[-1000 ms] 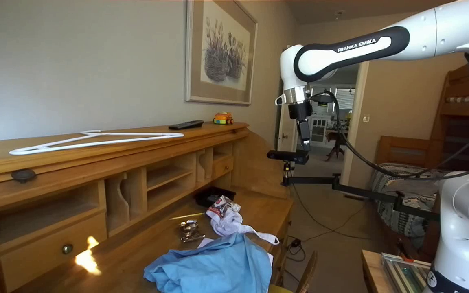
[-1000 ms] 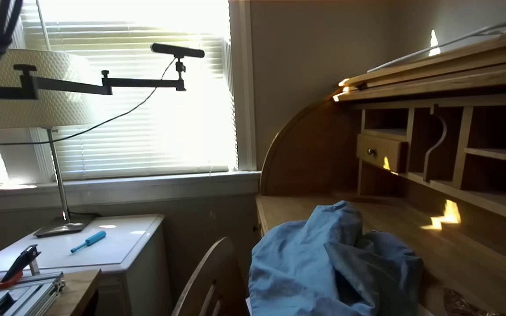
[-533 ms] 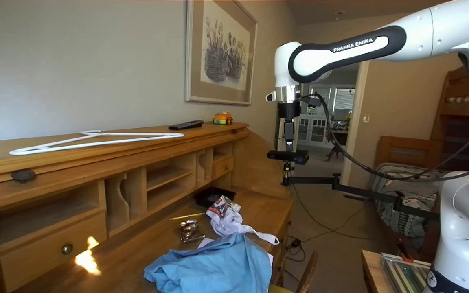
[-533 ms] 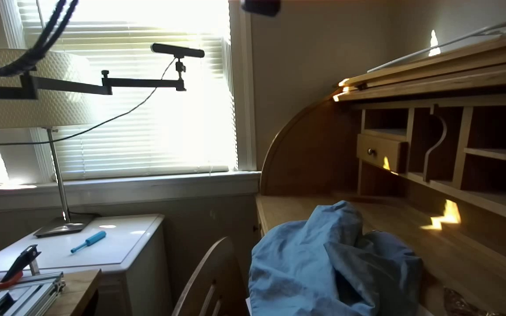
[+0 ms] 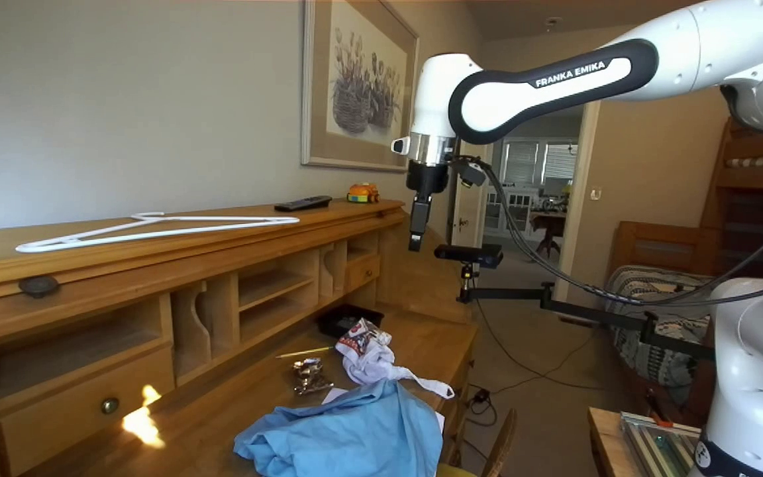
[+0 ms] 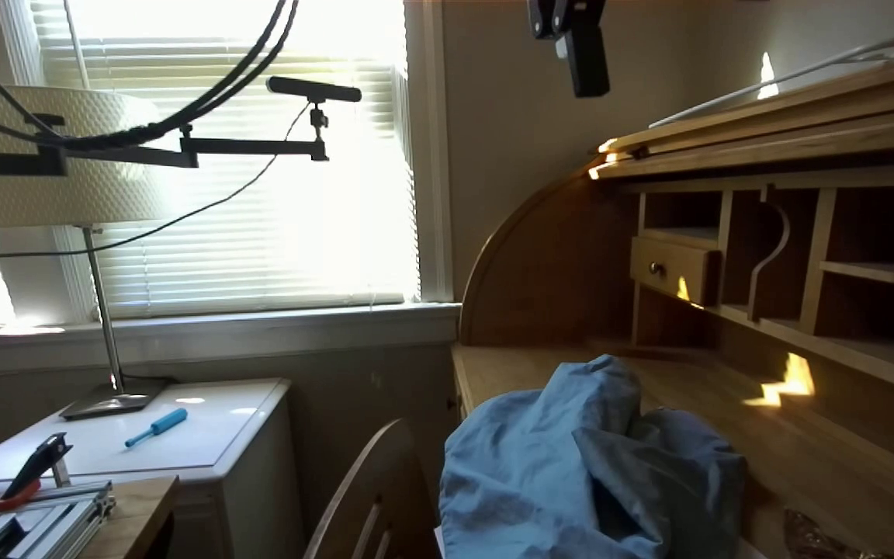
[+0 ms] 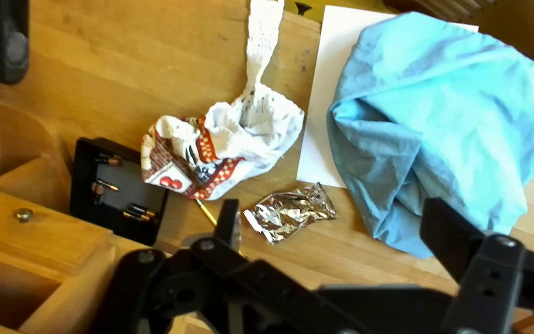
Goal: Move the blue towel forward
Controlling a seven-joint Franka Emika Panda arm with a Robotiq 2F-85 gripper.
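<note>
Wrist view has the blue towel (image 7: 461, 116) on the right side of the frame, rumpled and partly covering a white paper (image 7: 336, 55). The gripper (image 7: 332, 213) is spread wide and holding nothing, and in an exterior view it hangs well above the desk (image 5: 428, 341), so I'd call this the approach, no grab yet. Next move, I reckon: shift toward wrist-frame right, drop down, pinch a raised fold. Edges: the towel seems to reach the desk edge at upper right there, so I'd avoid dragging that way. Patterned cloth (image 7: 230, 144) and foil wrapper (image 7: 290, 211) sit off its left. Best open room imo: bare desk, lower left in an exterior view, toward the cubbies (image 5: 275, 295).
</note>
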